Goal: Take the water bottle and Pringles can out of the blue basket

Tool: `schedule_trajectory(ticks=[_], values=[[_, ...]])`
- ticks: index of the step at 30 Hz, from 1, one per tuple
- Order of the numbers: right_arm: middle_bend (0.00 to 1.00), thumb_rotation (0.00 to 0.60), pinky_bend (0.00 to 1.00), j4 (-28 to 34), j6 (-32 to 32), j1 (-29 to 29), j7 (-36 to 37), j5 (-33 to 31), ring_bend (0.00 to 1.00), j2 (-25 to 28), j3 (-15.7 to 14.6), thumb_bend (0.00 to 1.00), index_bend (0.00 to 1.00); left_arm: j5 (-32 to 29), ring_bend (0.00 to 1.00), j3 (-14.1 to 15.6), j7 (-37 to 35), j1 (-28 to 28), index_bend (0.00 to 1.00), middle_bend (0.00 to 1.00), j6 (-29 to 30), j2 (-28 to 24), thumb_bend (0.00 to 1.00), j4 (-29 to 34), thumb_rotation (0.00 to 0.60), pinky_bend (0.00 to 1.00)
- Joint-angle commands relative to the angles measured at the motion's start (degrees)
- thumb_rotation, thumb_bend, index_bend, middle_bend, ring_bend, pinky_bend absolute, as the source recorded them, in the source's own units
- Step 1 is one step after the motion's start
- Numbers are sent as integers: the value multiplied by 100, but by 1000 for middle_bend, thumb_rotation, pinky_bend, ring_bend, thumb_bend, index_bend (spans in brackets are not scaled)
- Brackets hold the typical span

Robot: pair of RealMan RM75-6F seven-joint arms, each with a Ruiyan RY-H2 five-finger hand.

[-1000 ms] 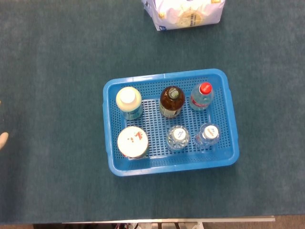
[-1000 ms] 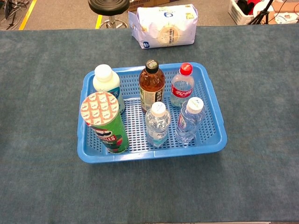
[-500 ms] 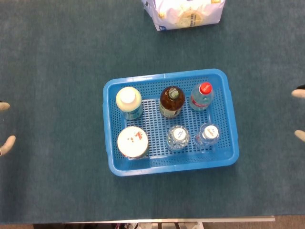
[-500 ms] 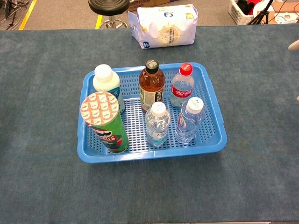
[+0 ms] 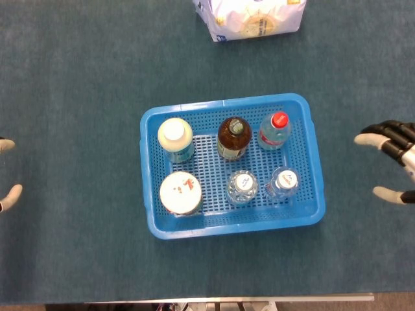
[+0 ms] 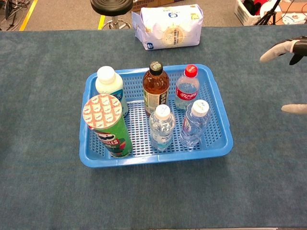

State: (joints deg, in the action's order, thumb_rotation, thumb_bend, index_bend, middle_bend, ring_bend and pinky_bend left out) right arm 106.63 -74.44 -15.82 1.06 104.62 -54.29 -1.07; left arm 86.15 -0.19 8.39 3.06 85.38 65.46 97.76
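Note:
A blue basket (image 5: pixel 316 162) (image 6: pixel 218 108) sits mid-table. In its front left corner stands a green Pringles can (image 5: pixel 181 192) (image 6: pixel 109 126). Two clear water bottles stand at the front, one in the middle (image 5: pixel 242 186) (image 6: pixel 161 127) and one to its right (image 5: pixel 283 182) (image 6: pixel 194 123). My right hand (image 5: pixel 391 161) (image 6: pixel 290 64) hovers open to the right of the basket, fingers spread, holding nothing. Only fingertips of my left hand (image 5: pixel 8 173) show at the left edge of the head view, apart and empty.
Along the basket's back row stand a white-capped milky bottle (image 5: pixel 176 139), a brown tea bottle (image 5: pixel 233 137) and a red-capped bottle (image 5: pixel 275 130). A white bag (image 5: pixel 249 16) lies at the far edge. A stool (image 6: pixel 112 7) stands beyond the table.
My right hand has come in further from the right edge toward the basket. The left fingertips have stayed at the left edge. Nothing in the basket has moved.

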Motion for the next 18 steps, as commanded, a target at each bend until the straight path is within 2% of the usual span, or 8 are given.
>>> schedule_trajectory(ticks=[1, 11, 18], values=[[277, 600, 377, 121, 283, -196, -103, -16, 239, 23, 14, 0, 267, 5, 181, 16, -26, -20, 283, 258, 13, 2, 184, -21, 600, 336], [283, 600, 378, 39, 1134, -872, -46, -150, 239, -231, 168, 0, 267, 34, 181, 28, -149, -99, 284, 258, 128, -48, 184, -24, 600, 338], [294, 600, 396, -172, 1404, -1289, 261, -25, 239, -451, 210, 0, 267, 8, 182, 31, -209, -167, 284, 259, 197, -74, 184, -43, 600, 341]])
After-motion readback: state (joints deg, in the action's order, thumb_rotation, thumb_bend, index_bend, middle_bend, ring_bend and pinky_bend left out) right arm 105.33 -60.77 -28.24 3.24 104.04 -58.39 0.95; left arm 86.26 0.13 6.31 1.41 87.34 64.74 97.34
